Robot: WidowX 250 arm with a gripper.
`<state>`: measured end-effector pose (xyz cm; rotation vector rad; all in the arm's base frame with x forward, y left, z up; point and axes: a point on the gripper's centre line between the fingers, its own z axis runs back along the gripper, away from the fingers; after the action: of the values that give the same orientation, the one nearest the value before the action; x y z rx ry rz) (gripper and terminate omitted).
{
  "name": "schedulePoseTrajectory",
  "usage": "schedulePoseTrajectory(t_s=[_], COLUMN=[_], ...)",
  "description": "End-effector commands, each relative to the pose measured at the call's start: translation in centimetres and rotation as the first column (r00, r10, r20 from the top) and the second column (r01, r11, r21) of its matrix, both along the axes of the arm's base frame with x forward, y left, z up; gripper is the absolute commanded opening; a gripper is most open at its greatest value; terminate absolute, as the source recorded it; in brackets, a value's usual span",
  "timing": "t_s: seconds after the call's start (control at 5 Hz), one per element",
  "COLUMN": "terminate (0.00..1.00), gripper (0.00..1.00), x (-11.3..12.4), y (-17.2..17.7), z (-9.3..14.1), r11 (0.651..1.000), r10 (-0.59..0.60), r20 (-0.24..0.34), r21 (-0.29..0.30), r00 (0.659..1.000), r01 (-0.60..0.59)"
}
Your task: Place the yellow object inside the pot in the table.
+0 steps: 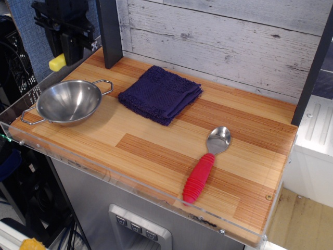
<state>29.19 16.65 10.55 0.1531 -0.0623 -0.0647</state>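
Note:
The black gripper [63, 56] hangs at the upper left, above and behind the pot [68, 101]. It is shut on the yellow object [56, 63], a small bright-yellow block that sticks out at its lower tip. The pot is a shiny steel bowl with two wire loop handles, and it sits empty near the left end of the wooden table [156, 151]. The yellow object is held in the air, a little beyond the pot's far rim.
A folded dark-blue cloth [160, 94] lies to the right of the pot. A red-handled spoon [207, 164] lies toward the front right. A dark post [109, 31] stands at the back left. A clear acrylic rim [130, 182] runs along the table's edge.

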Motion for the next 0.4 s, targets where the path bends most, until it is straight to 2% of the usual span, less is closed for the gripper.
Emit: schedulePoseTrajectory(t_s=[0.0,0.2], terminate=[0.0,0.0], gripper=[0.0,0.0], x=[-1.7,-2.6], y=[2.4,3.2], z=[-2.0,-3.5], r11=[0.997,0.992], r10=[0.077,0.117], r20=[-0.023,-0.061], r21=[-0.026,-0.046], r00=[0.997,0.991], r01=[-0.078,-0.12])
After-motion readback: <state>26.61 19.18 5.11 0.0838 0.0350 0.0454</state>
